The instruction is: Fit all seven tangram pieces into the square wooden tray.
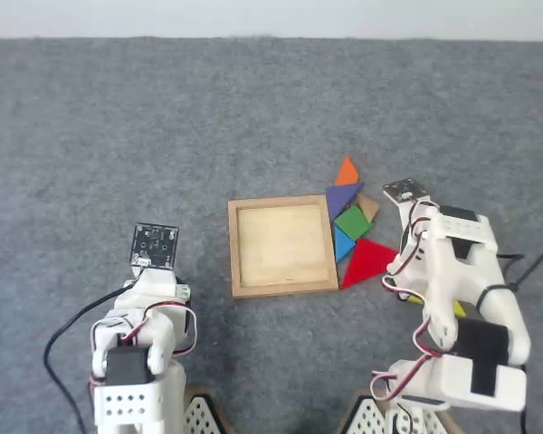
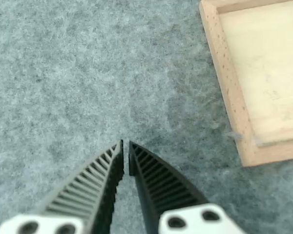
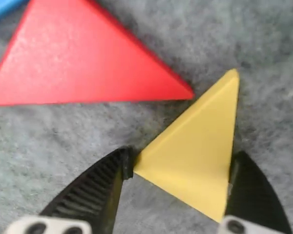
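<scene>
The square wooden tray point(image 1: 234, 249) lies empty at mid-table, and its corner point(image 2: 224, 87) is near my left gripper point(image 2: 125, 146), which is shut just above the carpet with nothing in it. Right of the tray lie the orange triangle point(image 1: 347, 170), purple piece point(image 1: 342, 197), tan piece point(image 1: 370, 207), green square point(image 1: 353, 221), blue piece point(image 1: 343, 244) and red triangle point(image 1: 366, 262). My right gripper point(image 3: 180, 165) is shut on the yellow triangle point(image 3: 195, 146), one finger at a corner and the other on the opposite edge, beside the red triangle point(image 3: 83, 58).
Grey carpet covers the table. The right arm point(image 1: 452, 280) stands over the yellow triangle, right of the piece cluster. The left arm point(image 1: 149, 298) sits left of the tray. Open carpet stretches behind the tray and to the left.
</scene>
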